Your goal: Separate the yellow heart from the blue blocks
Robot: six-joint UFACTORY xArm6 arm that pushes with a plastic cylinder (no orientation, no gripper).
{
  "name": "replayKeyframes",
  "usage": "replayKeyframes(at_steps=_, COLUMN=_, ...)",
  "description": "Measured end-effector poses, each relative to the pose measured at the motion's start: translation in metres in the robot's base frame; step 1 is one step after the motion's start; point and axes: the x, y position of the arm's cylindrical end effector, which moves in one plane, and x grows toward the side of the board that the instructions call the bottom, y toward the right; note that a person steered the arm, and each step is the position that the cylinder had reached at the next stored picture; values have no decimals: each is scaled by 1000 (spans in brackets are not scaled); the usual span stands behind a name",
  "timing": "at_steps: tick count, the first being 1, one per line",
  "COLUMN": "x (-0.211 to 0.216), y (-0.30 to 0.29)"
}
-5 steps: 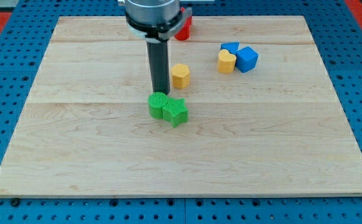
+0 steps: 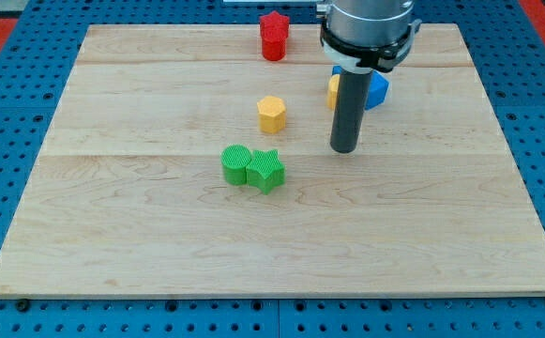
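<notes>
Since the earlier frame my tip [image 2: 344, 149] has crossed rightward, away from the green blocks [image 2: 252, 167]; no jaws, nothing held. Yellow heart [image 2: 333, 91], light, rigid, slippery, touches the blue blocks [image 2: 376, 86] behind my rod; push its side.

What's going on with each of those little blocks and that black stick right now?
My tip: on board, right of yellow hexagon, touching no block.
Yellow heart: mostly hidden behind rod.
Blue block: partly hidden behind rod.
Yellow hexagon: alone.
Green blocks: touching.
Red blocks: touching, near top edge.
</notes>
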Motion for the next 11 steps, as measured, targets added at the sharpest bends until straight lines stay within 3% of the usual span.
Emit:
replayKeyframes(at_steps=4, x=-17, y=39)
replayKeyframes(at_steps=7, x=-108, y=39)
replayKeyframes(at_steps=9, x=-103, y=-24)
replayKeyframes(at_steps=11, x=-84, y=-25)
